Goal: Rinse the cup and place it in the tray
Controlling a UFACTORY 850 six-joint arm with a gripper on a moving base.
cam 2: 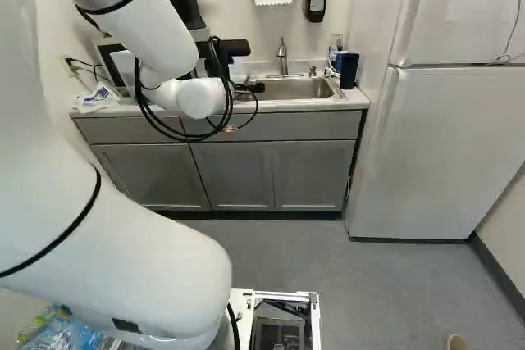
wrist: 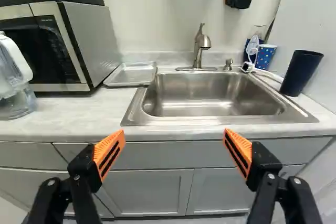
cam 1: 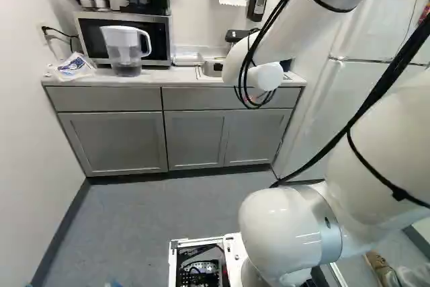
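Observation:
In the right base view the black gripper [cam 2: 235, 47] shows partly beyond the white wrist, in front of the counter. The wrist view shows the gripper [wrist: 173, 148] open, its orange-padded fingers wide apart with nothing between them. Ahead of it lies the steel sink [wrist: 210, 95] with its faucet [wrist: 199, 45]. A dark blue cup [wrist: 300, 73] stands upright on the counter beside the sink, on the side away from the microwave; the right base view shows this cup [cam 2: 348, 70] too. The shallow metal tray [wrist: 131, 74] lies between microwave and sink.
A blue dotted cup [wrist: 265, 56] and a white cord stand behind the dark cup. The microwave [wrist: 63, 45] and a water pitcher [cam 1: 125, 50] are on the tray's other side. Grey cabinets [cam 2: 308, 174] front the counter [wrist: 68, 114]. A fridge [cam 2: 443, 149] stands beside it.

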